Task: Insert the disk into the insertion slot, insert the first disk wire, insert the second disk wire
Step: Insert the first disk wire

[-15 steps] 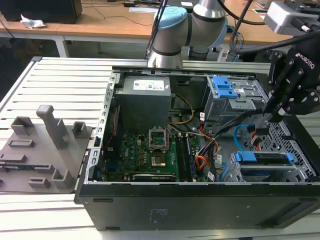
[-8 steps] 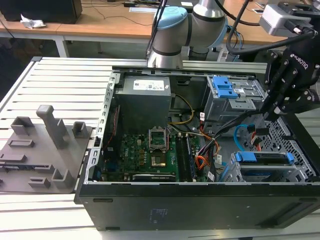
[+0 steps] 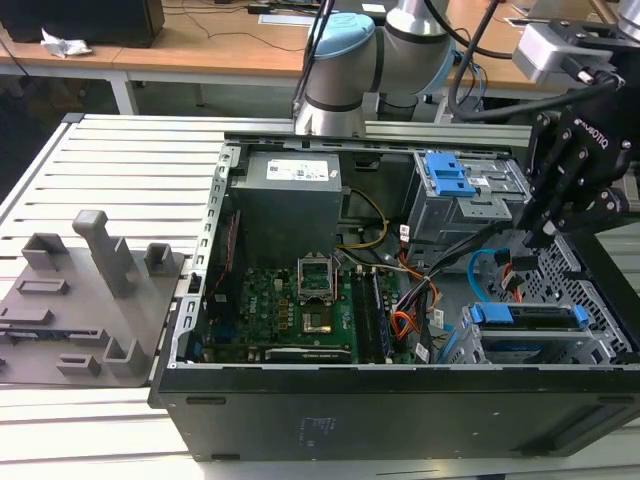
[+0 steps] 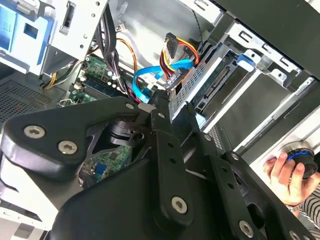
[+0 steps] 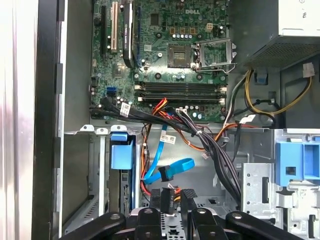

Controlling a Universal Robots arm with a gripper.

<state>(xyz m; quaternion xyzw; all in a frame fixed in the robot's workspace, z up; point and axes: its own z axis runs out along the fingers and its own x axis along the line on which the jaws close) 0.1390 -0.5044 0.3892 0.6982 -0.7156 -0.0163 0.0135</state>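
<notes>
Gripper position: the gripper (image 3: 530, 238) is held over the corner of the open computer case (image 3: 330, 410) at the exterior view's right, between the two drive cages.
Gripper state: it is partly open.
Disk position: the disk (image 3: 525, 316) is seated in the insertion slot (image 3: 585, 290), with its blue carrier edge exposed. In the exterior view it is seen just below the gripper and apart from it.
Second disk wire: the light-blue cable (image 5: 182, 165) is curved in a loop in the gap between the cages, near the gripper tip. A dark plug is seen on the loop; whether it is plugged in cannot be told.
First disk wire: the red-orange wire (image 4: 182, 50) is seen in the second wrist view beside the blue loop, close to the gripper tip.
Taller cage: the taller cage (image 3: 480, 205) with its blue latch plate (image 3: 447, 175) is placed behind the gripper in the exterior view.
Motherboard: the motherboard (image 5: 165, 55) is laid flat on the case floor, well apart from the gripper.
Person: a hand (image 4: 281, 172) is closed around a round blue-and-black knob (image 4: 300, 157) beside the case.
Count: one disk, one blue cable, two drive cages, one gripper and one hand are seen.
</notes>
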